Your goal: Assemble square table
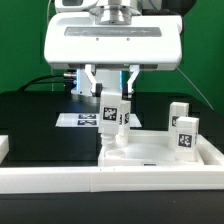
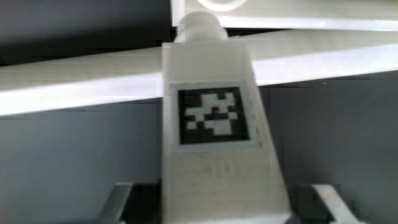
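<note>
White gripper [image 1: 112, 97] grips 1 tagged leg [image 1: 111, 118] upright, low end at the square tabletop [image 1: 160, 150] – 2 more legs [image 1: 183, 130] stand at the exterior view's right.

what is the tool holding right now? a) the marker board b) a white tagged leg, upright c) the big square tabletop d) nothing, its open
b: the tool is closed on a white tagged leg that stands upright over the square tabletop, and the wrist view shows the leg between the fingers.
</note>
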### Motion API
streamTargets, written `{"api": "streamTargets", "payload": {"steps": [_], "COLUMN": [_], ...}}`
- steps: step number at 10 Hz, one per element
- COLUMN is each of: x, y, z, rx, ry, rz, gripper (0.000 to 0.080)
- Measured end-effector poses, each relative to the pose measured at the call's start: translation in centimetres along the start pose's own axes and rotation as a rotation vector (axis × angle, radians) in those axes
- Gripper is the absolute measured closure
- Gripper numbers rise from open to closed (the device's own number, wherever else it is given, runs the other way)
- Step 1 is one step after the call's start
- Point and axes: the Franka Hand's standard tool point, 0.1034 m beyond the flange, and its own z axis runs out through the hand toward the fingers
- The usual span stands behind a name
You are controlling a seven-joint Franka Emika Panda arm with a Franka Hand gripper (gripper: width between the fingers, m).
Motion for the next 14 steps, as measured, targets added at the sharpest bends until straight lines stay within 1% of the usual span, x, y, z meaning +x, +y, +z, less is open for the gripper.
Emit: {"api": "streamTargets", "payload": {"steps": [1, 3, 4, 5, 6, 7, 9, 14], "x": [0.2, 0.2, 0.2, 0.2, -0.2, -0.3, -0.8, -1.8], "y": [0.2, 0.5, 0.5, 0.1, -0.5, -0.8, -1.0, -0.9], "z": [0.0, 0.1, -0.1, -0.3, -0.2, -0.2, 0.1, 0.8], "rx": [-0.011, -0.019, -0.017, -0.020, -0.012, -0.009, -0.025, -0.029], "ry": [0.029, 0.047, 0.044, 0.074, 0.066, 0.067, 0.110, 0.092], "rz": [-0.005, -0.006, -0.001, 0.001, 0.001, -0.003, -0.016, -0.022], "gripper": [0.0508, 0.0508, 0.0508, 0.0508, 0.0508, 0.0508, 0.0508, 0.0508]}}
